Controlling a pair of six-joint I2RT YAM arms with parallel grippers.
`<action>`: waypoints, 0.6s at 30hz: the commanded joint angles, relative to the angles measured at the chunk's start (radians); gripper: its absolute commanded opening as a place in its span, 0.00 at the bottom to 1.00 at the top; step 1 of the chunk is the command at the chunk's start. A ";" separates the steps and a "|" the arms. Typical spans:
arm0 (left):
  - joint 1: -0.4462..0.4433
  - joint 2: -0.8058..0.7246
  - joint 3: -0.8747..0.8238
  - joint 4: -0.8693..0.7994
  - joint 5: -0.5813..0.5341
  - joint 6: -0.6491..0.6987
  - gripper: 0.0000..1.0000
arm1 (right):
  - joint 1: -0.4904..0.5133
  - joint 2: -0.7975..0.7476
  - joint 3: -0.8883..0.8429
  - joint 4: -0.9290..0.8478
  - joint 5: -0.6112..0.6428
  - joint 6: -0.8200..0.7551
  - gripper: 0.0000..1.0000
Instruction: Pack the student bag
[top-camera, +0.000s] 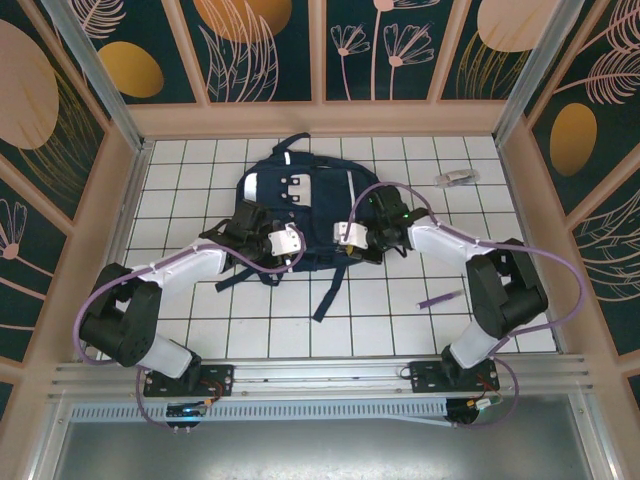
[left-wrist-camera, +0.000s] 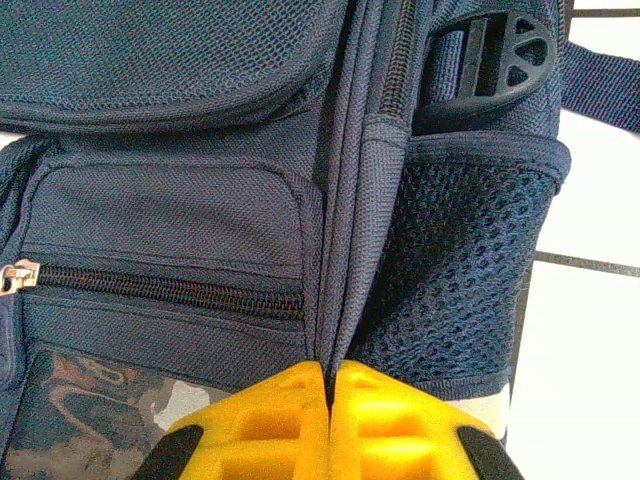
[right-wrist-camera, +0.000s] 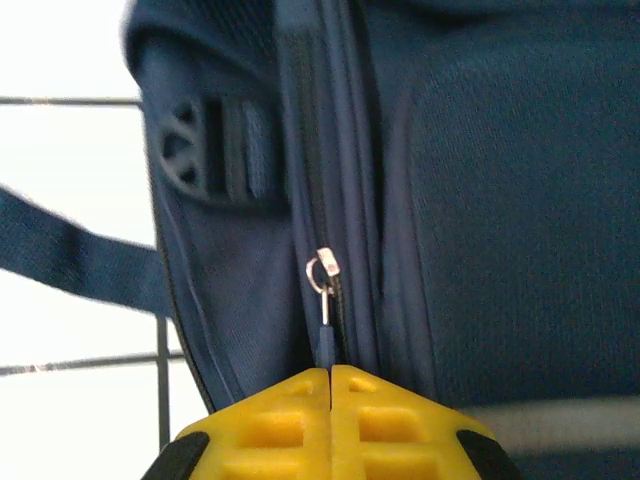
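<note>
Right wrist: zipper pull (right-wrist-camera: 324, 300) in right pincer (right-wrist-camera: 330, 372)

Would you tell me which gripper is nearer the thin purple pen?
Right. The right gripper is shut on the near edge of the navy-blue fabric backpack, left of the thin purple pen; the left gripper grips it farther left.

The student bag (top-camera: 308, 212) lies flat in the upper middle of the frame on a white tiled table (top-camera: 390, 322). The left gripper (top-camera: 294, 241) meets its lower left part and the right gripper (top-camera: 342, 235) its lower right. A purple pen (top-camera: 440, 298) lies right of centre, and a small grey-white object (top-camera: 457, 177) sits at upper right.
</note>
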 joint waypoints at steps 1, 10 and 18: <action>0.026 -0.014 -0.005 0.005 0.003 0.045 0.00 | -0.064 -0.053 -0.017 -0.096 0.145 0.061 0.00; 0.040 -0.027 -0.016 0.001 -0.005 0.068 0.00 | -0.183 -0.061 0.011 -0.142 0.290 0.174 0.00; 0.007 0.019 0.178 -0.149 0.204 0.103 0.58 | -0.247 -0.116 0.064 -0.080 -0.011 0.417 0.00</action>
